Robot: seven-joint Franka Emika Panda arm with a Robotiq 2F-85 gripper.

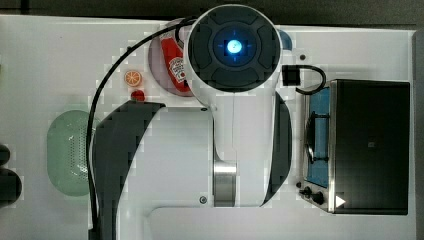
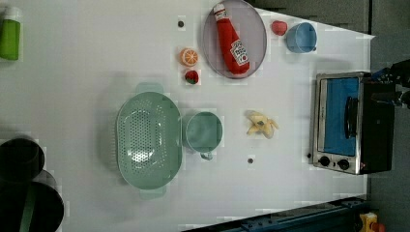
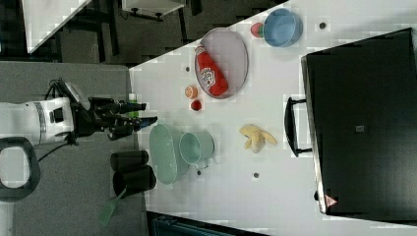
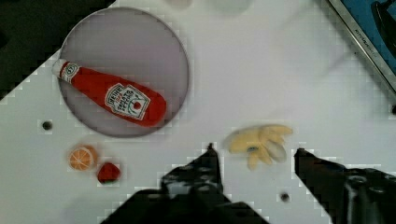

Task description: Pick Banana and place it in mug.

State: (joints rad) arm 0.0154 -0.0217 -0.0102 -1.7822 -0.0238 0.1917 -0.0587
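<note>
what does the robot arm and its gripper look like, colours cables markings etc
A white arm with dark grey joint covers and a silver metal band. Its round dark cap carries a glowing blue light. A black cable loops alongside it. The gripper is black with two blocky fingers.

Matt white table (image 2: 96,72); glossy metal-trimmed toaster oven (image 2: 338,121); perforated plastic basket (image 2: 147,140); soft-looking ketchup bottle (image 2: 231,38).

Arm blocks much of the top view; edges crop several things

In the top view the arm (image 1: 235,100) covers part of the ketchup bottle (image 1: 174,62) and most of the blue cup (image 1: 286,39). The wrist view cuts off the toaster oven (image 4: 369,32) at its edge. The green bottle (image 2: 9,34) is cropped in the left view, and the oven's knob markings are too small to read.
</note>
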